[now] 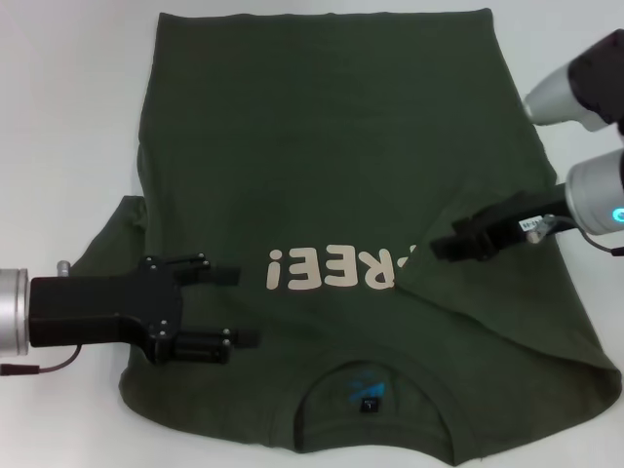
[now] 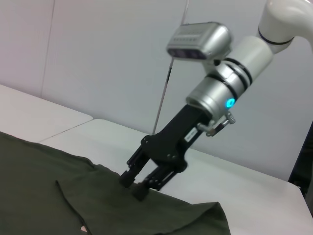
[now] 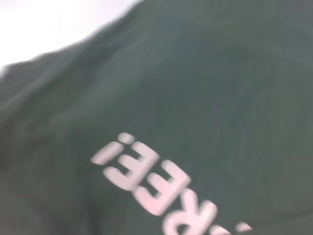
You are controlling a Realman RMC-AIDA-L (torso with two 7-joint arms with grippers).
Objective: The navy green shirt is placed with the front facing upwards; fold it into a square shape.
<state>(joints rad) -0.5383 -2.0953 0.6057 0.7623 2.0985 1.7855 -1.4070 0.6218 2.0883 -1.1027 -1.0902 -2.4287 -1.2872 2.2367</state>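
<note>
1. The white table carries everything; the large dark olive-green cotton short-sleeved shirt lies spread across its middle, front up, collar toward the robot and hem at the far side.

2. The shirt's right side is already turned inward: a diagonal flap of plain green cloth lies over the chest and hides the end of the cream block letters. The left sleeve lies flat, poking out past the body. A small blue neck label shows inside the collar.

3. The step in hand looks like the side fold, with the right half under way and the left untouched.

4. The right tool is above the flap's inner edge beside the letters; in the left wrist view it is over the cloth with its jaws partly open, letting go of the fabric.

5. The left tool hovers over the shirt's left chest, jaws wide apart and holding nothing.

6. Next, I judge, the right tool must move clear of the flap, and the left must take the left sleeve edge and bring it inward to match.
</note>
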